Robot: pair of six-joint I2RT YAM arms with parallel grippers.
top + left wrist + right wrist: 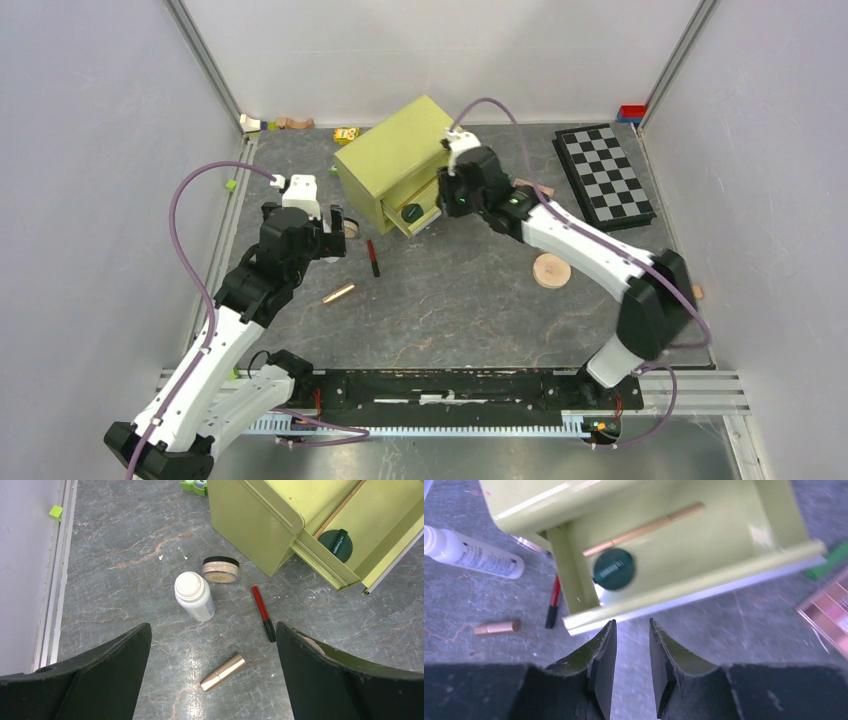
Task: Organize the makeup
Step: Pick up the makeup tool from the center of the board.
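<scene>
From above, your right gripper hangs over the open drawer of the green box, where the green disc lies, with a tan compact near right. Your left wrist view shows the left gripper spread wide and empty above bottle, pencil and tube, left of the box. Your right wrist view shows its fingers slightly apart, gripping nothing, with the palette at right.

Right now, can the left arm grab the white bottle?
Probably yes: the left pincer is wide open and faces the white bottle. Nothing lies on it, though the tan compact sits close beside.
</scene>
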